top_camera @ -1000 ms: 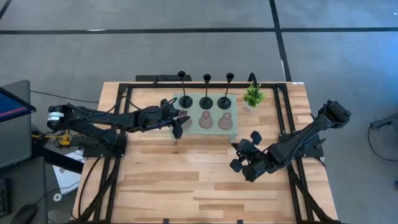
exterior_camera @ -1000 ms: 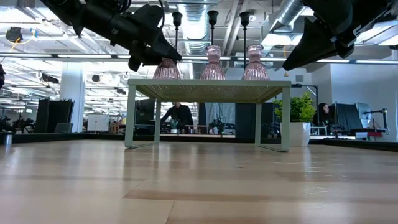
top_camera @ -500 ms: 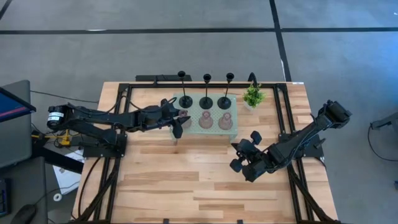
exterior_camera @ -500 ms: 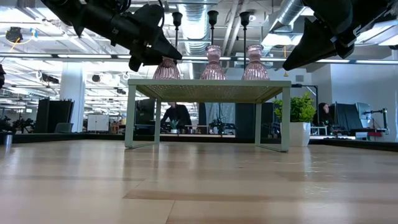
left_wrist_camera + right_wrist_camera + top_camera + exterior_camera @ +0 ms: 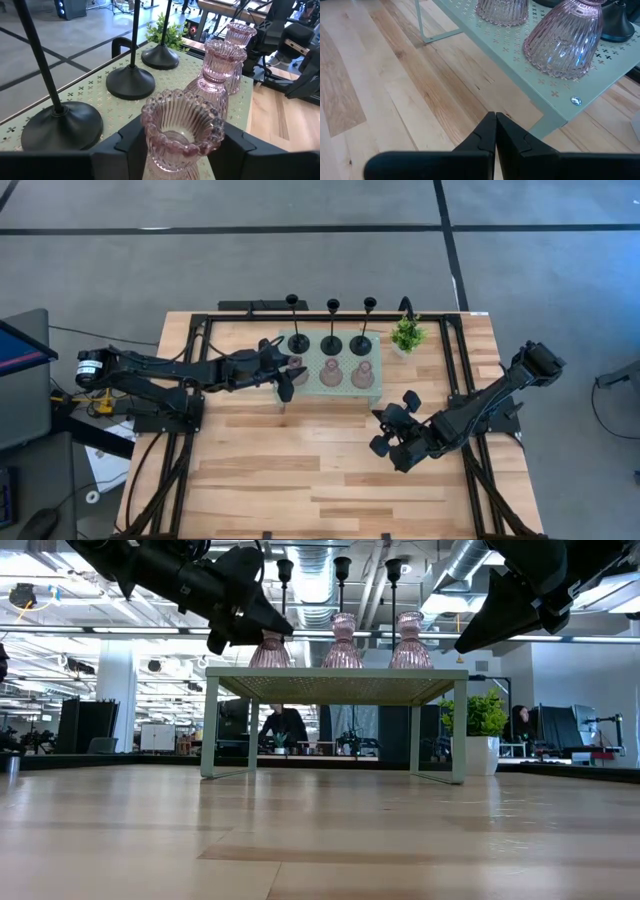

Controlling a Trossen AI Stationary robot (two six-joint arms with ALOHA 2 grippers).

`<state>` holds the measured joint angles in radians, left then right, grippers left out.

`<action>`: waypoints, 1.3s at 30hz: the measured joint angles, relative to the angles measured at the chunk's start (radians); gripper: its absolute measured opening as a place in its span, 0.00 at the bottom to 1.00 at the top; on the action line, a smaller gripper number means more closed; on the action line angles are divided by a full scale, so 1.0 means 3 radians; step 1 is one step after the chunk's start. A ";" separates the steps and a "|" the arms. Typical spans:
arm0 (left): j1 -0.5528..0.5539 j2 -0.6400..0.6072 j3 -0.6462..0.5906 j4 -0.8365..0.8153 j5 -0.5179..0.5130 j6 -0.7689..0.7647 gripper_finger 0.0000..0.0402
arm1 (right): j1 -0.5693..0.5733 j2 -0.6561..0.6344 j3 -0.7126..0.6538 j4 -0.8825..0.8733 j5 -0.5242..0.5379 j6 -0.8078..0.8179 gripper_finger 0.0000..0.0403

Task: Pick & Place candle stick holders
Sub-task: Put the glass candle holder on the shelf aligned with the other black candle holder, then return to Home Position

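Note:
Three black holders with disc bases and thin stems [image 5: 331,343] stand along the far side of the pale green perforated tray [image 5: 345,358]. Three pink ribbed glass holders stand along its near side. My left gripper [image 5: 290,375] reaches in from the table's left and is part open around the leftmost pink holder [image 5: 182,130]. The other two pink holders [image 5: 217,70] stand on the tray beyond it. My right gripper [image 5: 385,430] is shut and empty, above the table in front of the tray's near right corner [image 5: 572,102]. My left gripper has the leftmost pink holder loose between its two open fingers [image 5: 131,147], just below the flared rim at the narrow neck [image 5: 165,155]. The fingers come nearly level from the table's left. The holder is upright, its wide base [image 5: 268,658] at the tray's top.
A small green potted plant [image 5: 406,335] stands on the table by the tray's far right corner. The tray stands on legs [image 5: 210,725] above the wood table. There is bare table [image 5: 290,470] in front of the tray. A person shows in the room behind [image 5: 285,725].

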<state>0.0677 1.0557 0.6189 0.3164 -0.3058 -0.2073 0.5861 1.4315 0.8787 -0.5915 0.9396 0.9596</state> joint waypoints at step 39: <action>-0.0192 -0.0929 0.0001 0.0220 0.0868 0.0773 0.48 | 0.0001 0.0000 0.0000 -0.0003 -0.0007 -0.0003 0.00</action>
<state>0.0100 0.7769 0.6193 0.3824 -0.0455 0.0246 0.5865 1.4315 0.8787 -0.5922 0.9375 0.9588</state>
